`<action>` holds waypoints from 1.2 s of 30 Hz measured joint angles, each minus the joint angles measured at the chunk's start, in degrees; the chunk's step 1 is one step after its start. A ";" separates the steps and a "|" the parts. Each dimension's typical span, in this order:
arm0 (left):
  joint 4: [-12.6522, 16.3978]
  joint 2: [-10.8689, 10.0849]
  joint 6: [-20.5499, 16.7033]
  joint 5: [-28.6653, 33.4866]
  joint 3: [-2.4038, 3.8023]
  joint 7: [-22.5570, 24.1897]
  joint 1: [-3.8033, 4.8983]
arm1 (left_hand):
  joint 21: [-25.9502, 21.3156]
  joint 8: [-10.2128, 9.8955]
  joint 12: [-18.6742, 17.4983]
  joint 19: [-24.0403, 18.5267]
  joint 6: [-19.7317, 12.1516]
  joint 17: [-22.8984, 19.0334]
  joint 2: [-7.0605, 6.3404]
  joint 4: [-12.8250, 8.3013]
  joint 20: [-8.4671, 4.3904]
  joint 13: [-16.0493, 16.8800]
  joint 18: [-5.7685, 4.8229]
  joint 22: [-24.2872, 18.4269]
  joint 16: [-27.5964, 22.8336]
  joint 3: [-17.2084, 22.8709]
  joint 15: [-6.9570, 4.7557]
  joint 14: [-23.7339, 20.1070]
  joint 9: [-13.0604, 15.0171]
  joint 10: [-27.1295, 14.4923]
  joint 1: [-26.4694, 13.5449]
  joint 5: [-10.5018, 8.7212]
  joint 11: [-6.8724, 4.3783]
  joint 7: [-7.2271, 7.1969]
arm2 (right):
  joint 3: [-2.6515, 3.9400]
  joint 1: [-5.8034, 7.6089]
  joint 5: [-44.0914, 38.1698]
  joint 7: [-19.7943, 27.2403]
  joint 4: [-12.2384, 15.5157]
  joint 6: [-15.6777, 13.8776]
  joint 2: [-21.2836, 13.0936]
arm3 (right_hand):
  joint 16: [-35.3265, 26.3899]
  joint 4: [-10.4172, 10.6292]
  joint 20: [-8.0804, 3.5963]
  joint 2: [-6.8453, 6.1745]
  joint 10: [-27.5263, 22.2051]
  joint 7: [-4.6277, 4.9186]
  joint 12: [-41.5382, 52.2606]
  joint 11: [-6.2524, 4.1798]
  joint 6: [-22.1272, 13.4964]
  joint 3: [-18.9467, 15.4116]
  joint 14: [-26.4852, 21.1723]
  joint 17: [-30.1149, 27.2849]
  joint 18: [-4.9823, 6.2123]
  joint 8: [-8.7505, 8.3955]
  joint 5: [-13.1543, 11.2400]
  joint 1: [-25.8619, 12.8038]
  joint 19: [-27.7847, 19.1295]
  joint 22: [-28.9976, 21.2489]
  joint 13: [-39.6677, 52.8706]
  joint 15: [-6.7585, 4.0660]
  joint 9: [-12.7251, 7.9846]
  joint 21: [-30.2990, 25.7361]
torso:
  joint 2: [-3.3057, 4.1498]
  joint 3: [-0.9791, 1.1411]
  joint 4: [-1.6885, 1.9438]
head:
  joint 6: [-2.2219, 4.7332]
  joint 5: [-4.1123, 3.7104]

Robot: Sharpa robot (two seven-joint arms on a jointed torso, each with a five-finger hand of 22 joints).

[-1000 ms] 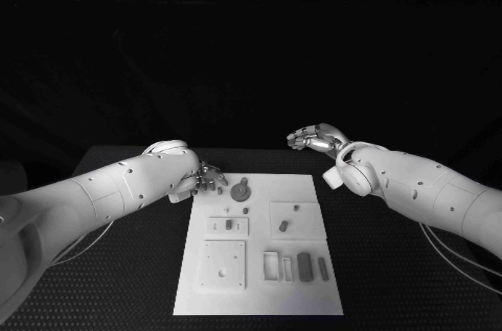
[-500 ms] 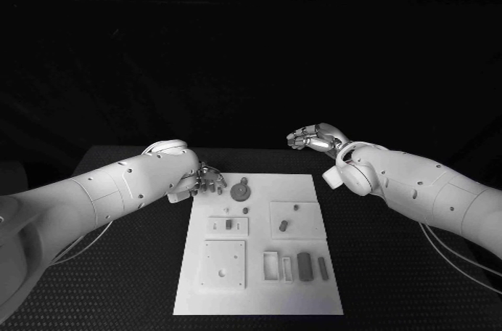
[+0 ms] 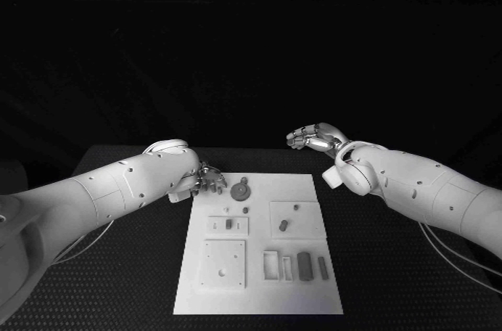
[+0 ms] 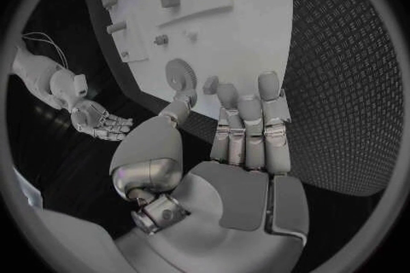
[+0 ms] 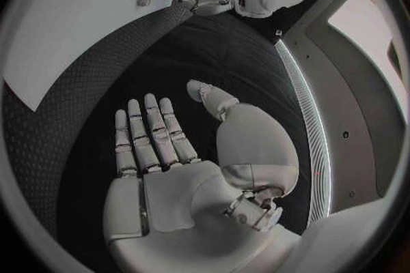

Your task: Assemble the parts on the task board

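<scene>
From the head view, your left hand hovers at the far left corner of the task board, holding nothing; the gear lies on the board just beside it, toward the board's middle. Your right hand is raised well beyond the far right corner, farther off, so I judge the left is the one to reach.

From the left wrist view, the fingers extend side by side, empty, tips near the gear.

From the right wrist view, the right hand lies flat, spread and empty.
</scene>
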 measured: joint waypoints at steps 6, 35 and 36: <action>-0.13 0.11 0.36 0.27 0.00 0.09 0.00 | 0.24 0.34 0.00 0.00 0.04 -0.32 1.97 -1.33 0.00 -0.09 0.00 0.00 0.22 0.19 0.00 0.00 -0.17 0.00 1.28 0.02 0.00 -0.05 | 0.00 0.00 0.00 0.00 -0.02 0.00 0.00 | 0.00 0.00 0.00 0.00 0.00 0.00 0.00 0.00 0.00 0.00 0.00 0.00 0.00 0.00 0.00 0.00 0.00 0.00 0.00 0.00 -0.02 0.00 | 0.00 -0.01 0.00 | 0.02 0.03; -0.61 0.13 1.43 1.29 0.03 0.98 0.05 | 1.12 2.33 0.49 0.52 1.48 -1.73 6.52 -5.16 -0.50 -0.88 -0.01 0.02 1.35 1.53 -0.49 0.55 -0.70 1.45 7.34 -0.24 -0.61 -0.54 | 0.00 0.00 0.00 0.02 -0.06 0.03 0.07 | -0.23 0.00 -0.21 0.00 0.00 0.00 0.00 0.00 0.00 0.00 0.00 -0.05 0.00 0.00 0.00 0.00 -0.21 0.12 0.01 0.00 -0.10 -0.23 | 0.01 -0.01 -0.01 | -0.14 0.09; -0.62 0.13 1.41 1.40 0.03 1.04 0.05 | 1.12 2.36 0.49 0.52 1.53 -1.77 6.81 -5.32 -0.49 -0.95 0.00 0.02 1.35 1.68 -0.49 0.55 -0.75 1.45 7.63 -0.25 -0.61 -0.59 | 0.00 0.00 0.00 0.02 -0.06 0.03 0.08 | -0.23 0.00 -0.21 0.00 0.00 0.00 0.00 0.00 0.00 0.00 0.00 -0.05 -0.01 0.00 0.00 0.00 -0.21 0.12 0.01 0.00 -0.10 -0.23 | 0.01 -0.01 -0.01 | -0.14 0.09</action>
